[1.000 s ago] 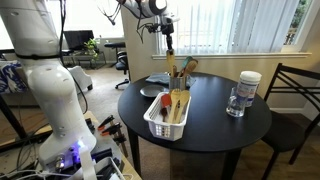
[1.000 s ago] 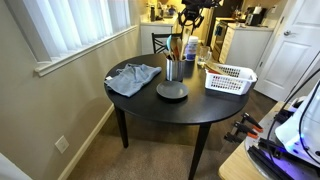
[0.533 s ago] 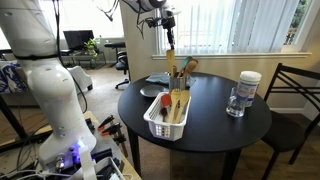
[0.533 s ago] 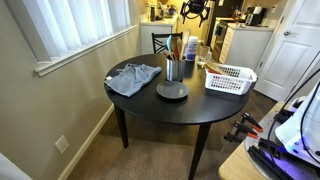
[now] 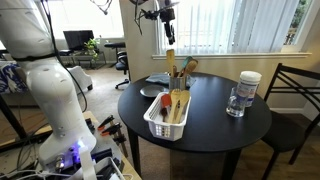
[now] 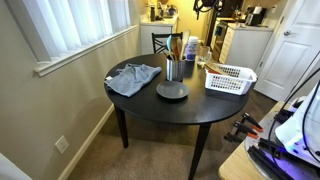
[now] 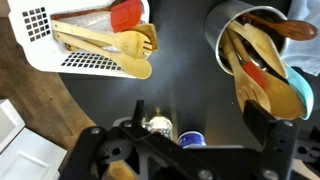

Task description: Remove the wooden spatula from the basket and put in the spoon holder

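Moved: arm's gone up. The gripper (image 5: 165,12) sits higher than a sec ago, now near the top edge in both exterior views and well clear of the table (image 5: 220,125). Basket, holder and utensils haven't budged.
Fingers: spread apart w/ nothing between them in the wrist view; dark table, the glass and the white jar show thru the gap.
Spatula: prob. the tall pale strip. That wooden spatula (image 5: 170,62) stands upright in the spoon holder (image 6: 174,70), poking up above the other handles.
Basket: the white basket (image 7: 40,48) lies just beside the holder and has some pale wooden utensils (image 7: 120,50) plus a red utensil (image 7: 125,15) lying flat in it. So can't be 100% sure which piece is which.
Meaning: looks to me like the drop's been made and the arm is backing off empty. Task prob. done or v. close. If the target is one of the pieces in the basket, it'd need a whole new reach down.
Spatula vs fingers: well apart, no contact. It's below the fingers, roughly straight underneath in an exterior view. In the wrist view the holder lies up and to the right of the gap, the basket up and to the left.
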You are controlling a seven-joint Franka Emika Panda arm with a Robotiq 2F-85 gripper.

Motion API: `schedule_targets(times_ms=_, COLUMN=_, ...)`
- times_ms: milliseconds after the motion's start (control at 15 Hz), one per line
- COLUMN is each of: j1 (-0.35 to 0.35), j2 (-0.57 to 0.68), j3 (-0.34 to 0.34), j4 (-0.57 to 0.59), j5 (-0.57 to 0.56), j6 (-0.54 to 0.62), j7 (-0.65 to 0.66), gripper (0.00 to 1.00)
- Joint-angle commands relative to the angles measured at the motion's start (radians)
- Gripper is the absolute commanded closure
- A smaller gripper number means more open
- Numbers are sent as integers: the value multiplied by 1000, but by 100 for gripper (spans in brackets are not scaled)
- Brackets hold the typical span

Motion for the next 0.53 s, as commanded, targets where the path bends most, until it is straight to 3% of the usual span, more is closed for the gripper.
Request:
schedule_targets(times_ms=0, j1=-19, j2=1, j3=13, j4=0, j5=-6, j6=-20, j7=2, gripper=0)
schedule_targets(times_ms=467, j1=-25, j2=1, j3=13, j4=-7, j5=-18, j6=-36, j7=11, gripper=0)
